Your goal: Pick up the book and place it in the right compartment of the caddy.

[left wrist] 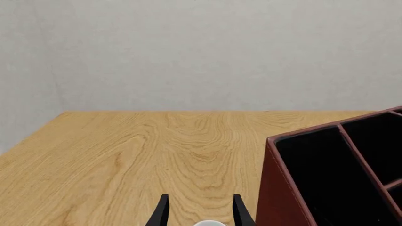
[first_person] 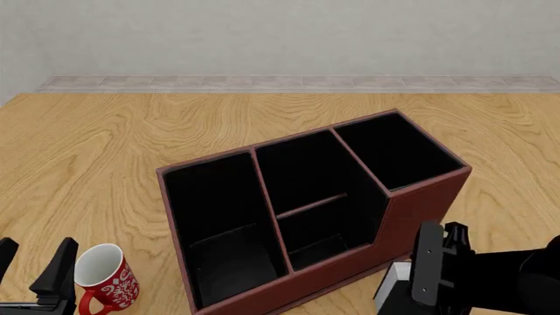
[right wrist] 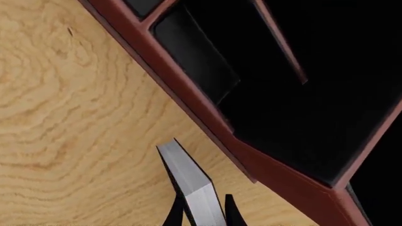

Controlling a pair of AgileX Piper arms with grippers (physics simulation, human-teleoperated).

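The caddy, dark red-brown with a black interior, stands mid-table at an angle. Its right compartment is the narrow tall-walled end on the right. My right gripper is shut on the book, low in front of the caddy's right front corner. In the right wrist view the book shows its black cover and white page edges between the fingers, beside the caddy's front wall. My left gripper is open and empty at the front left; it also shows in the left wrist view.
A red-and-white patterned mug stands just right of my left gripper, and its white rim shows between the fingers in the left wrist view. The caddy's left end is close to that arm. A wall runs behind the table.
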